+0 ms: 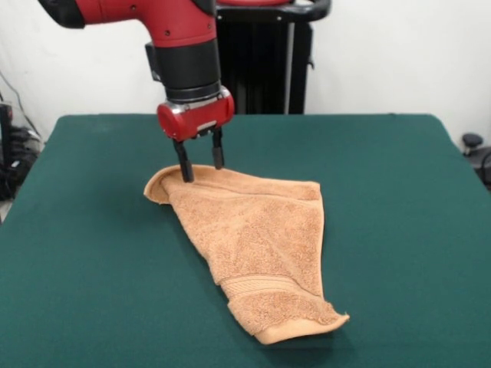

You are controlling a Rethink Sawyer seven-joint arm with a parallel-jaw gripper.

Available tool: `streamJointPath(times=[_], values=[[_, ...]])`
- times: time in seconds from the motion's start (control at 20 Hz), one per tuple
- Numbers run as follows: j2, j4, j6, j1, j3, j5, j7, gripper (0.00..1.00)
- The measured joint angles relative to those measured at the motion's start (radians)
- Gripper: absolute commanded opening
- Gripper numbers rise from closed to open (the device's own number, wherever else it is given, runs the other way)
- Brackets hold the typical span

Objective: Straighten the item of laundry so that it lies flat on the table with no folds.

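The item of laundry (pixel 257 245) is an orange-tan terry towel lying on the green table (pixel 92 253), roughly triangular, with a woven band near its hemmed near end. Its far left corner is curled over into a fold. My gripper (pixel 202 169) hangs straight down over that far left corner, open, with the fingertips hovering above the towel. Nothing is held between the fingers.
The red and black arm comes down from the top left. A black pedestal (pixel 265 57) stands behind the table's far edge. Dark cables and gear sit off the table's left side, and a small black object (pixel 472 142) lies beyond the right edge.
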Motion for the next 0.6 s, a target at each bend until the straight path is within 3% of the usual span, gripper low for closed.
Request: streamJointPath(times=[0.6], values=[[0.078, -0.006, 0.001, 0.012, -0.001, -0.069, 0.0, 1.0]])
